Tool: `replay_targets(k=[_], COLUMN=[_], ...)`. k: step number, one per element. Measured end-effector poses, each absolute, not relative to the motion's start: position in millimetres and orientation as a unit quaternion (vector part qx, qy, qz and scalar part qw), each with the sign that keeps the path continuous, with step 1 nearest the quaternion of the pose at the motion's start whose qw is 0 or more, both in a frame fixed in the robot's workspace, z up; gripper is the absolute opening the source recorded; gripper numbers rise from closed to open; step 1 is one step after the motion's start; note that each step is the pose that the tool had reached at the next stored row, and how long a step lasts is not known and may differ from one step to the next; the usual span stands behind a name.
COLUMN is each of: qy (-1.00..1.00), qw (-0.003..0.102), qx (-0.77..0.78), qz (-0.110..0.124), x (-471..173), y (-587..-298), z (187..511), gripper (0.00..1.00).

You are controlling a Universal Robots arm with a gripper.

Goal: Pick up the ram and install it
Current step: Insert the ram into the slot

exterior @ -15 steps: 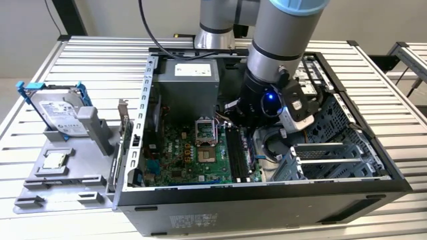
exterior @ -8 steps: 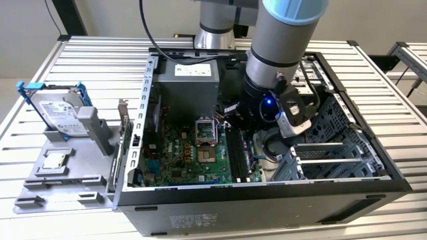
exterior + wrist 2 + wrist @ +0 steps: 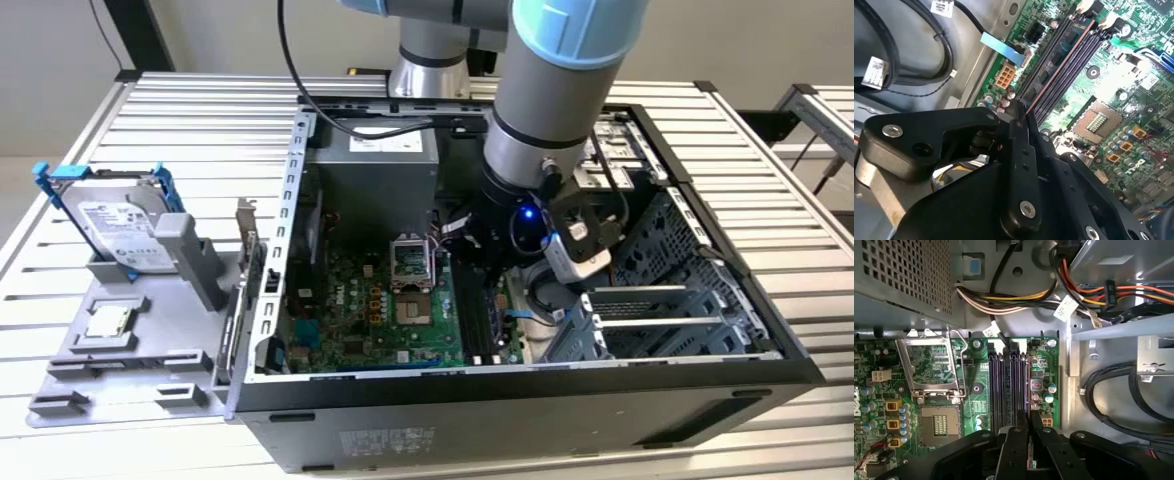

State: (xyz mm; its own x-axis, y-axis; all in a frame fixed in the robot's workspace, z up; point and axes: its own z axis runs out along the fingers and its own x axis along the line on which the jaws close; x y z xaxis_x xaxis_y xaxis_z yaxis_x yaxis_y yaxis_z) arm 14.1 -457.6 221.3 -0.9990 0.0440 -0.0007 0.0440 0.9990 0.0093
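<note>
The ram is a thin dark stick with a row of chips. It stands on edge in the outermost of the memory slots on the green motherboard, and in the first wrist view the ram shows as a narrow line. My gripper reaches down inside the open computer case. Its black fingers are pressed together on the near end of the stick. In the first wrist view the gripper straddles that same slot. In the exterior view the gripper hangs over the slots, under the arm.
A hard drive in a blue bracket and a square silver processor chip sit on the grey side panel at the exterior view's left. An open processor socket, the power supply, cable bundles and a drive cage crowd the slots.
</note>
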Motion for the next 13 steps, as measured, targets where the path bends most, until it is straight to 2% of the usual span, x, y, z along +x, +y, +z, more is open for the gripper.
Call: replay_targets(k=[13], qy=[1.000], qw=[-0.006], qx=[0.016], qz=[0.004], x=[14.2], y=[-458.6], z=[217.7], gripper=[0.00])
